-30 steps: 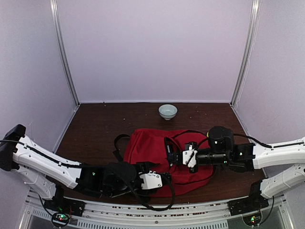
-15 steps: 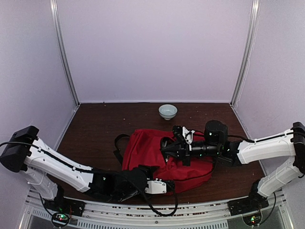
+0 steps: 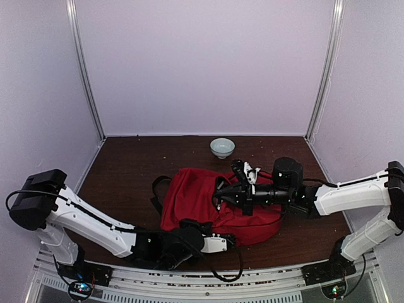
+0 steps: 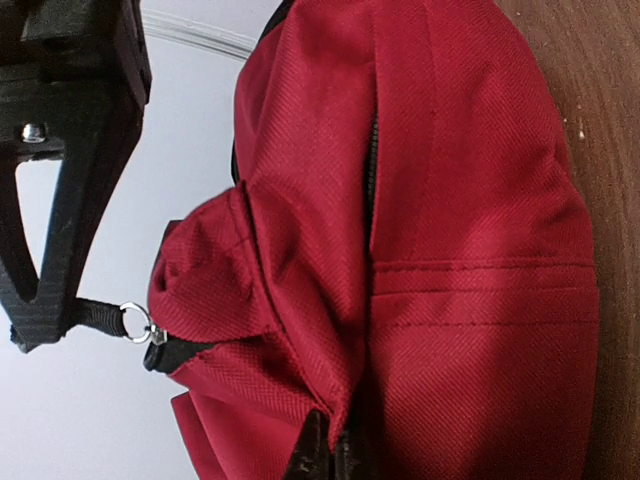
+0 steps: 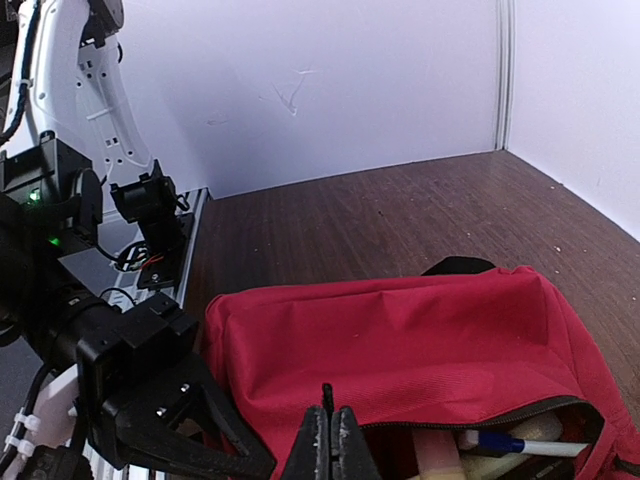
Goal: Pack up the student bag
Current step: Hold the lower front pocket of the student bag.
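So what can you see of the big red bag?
The bag is red woven cloth with stitched seams and black straps. It lies slumped and soft on the brown table. Its zip is partly open, showing a white pen and pale things inside. The left claw pinches its cloth. The right claw is shut at the zip's edge.

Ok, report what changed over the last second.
Right gripper rolled and rose, lifting the top of the student bag. Left gripper lowered and closed on its near edge. Both are shut on the bag; the bowl stayed put.
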Controlling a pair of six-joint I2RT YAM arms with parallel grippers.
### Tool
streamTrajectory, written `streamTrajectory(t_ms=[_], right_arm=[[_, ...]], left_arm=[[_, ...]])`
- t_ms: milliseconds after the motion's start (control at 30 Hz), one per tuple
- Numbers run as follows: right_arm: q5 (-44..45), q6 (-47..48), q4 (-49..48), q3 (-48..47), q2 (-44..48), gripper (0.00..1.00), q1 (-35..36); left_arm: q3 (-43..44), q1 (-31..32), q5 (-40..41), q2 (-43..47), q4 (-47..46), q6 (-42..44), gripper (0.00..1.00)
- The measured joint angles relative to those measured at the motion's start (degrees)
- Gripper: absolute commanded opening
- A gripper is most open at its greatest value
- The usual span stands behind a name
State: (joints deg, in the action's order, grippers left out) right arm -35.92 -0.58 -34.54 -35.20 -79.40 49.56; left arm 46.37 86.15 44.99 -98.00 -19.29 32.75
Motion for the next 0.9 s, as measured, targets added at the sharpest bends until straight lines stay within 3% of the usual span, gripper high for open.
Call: streamTrajectory(t_ms=[600, 900], right_arm=[[-2.93, -6.78, 4.61, -11.02, -12.94, 0.00, -7.69], [-3.76, -7.41, 5.55, -9.46, -8.31, 0.00, -5.01]], left_arm=[[0.39, 0.52, 2.38, 1.38, -1.09, 0.92, 0.00], [-7.23, 0.55, -0.15, 10.75, -1.07, -2.03, 0.00]])
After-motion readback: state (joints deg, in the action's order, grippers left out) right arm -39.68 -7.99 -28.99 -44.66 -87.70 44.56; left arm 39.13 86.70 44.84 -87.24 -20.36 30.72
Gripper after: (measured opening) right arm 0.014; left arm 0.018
